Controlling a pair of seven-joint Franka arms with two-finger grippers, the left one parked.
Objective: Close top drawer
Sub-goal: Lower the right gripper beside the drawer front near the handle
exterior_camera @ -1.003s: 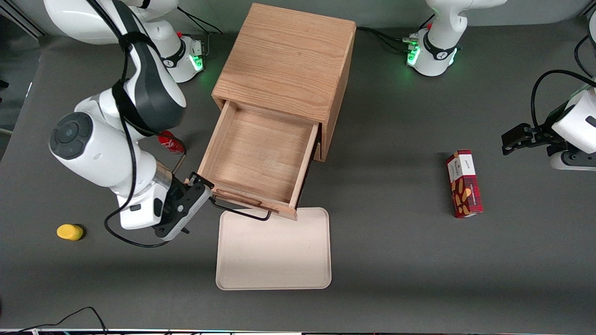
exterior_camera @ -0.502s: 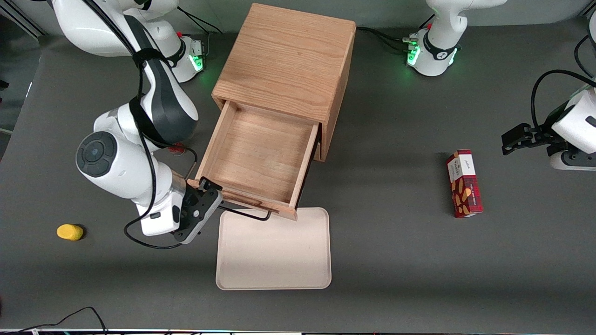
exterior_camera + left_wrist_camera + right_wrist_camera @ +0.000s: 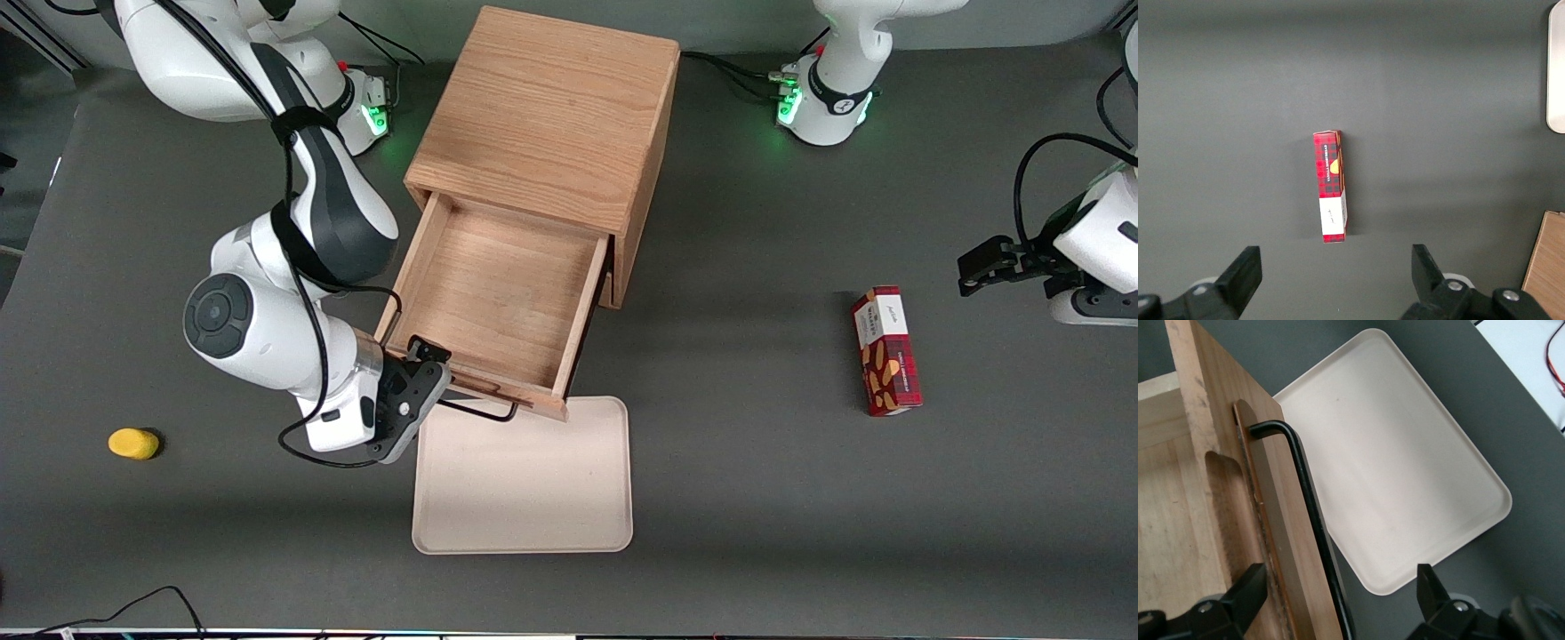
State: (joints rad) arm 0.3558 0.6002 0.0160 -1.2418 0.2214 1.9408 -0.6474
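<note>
The top drawer (image 3: 498, 284) stands pulled far out of the oak cabinet (image 3: 551, 116), its shallow box bare inside. Its front (image 3: 1211, 420) faces the front camera and carries a raised wooden strip and a black wire handle (image 3: 1308, 500). My right gripper (image 3: 433, 372) hovers at the working arm's end of that front, just above the handle (image 3: 476, 411). In the right wrist view the gripper (image 3: 1338, 590) is open, one finger over the drawer's inside, the other over the table, with the front and handle between them, not touched.
A cream tray (image 3: 524, 476) lies on the table directly in front of the drawer, partly under its front. A yellow object (image 3: 133, 443) sits toward the working arm's end. A red box (image 3: 886, 362) lies toward the parked arm's end.
The right arm has swung along the table toward the drawer, bringing the gripper from beside the drawer's corner to over its front and handle. The drawer has not moved.
</note>
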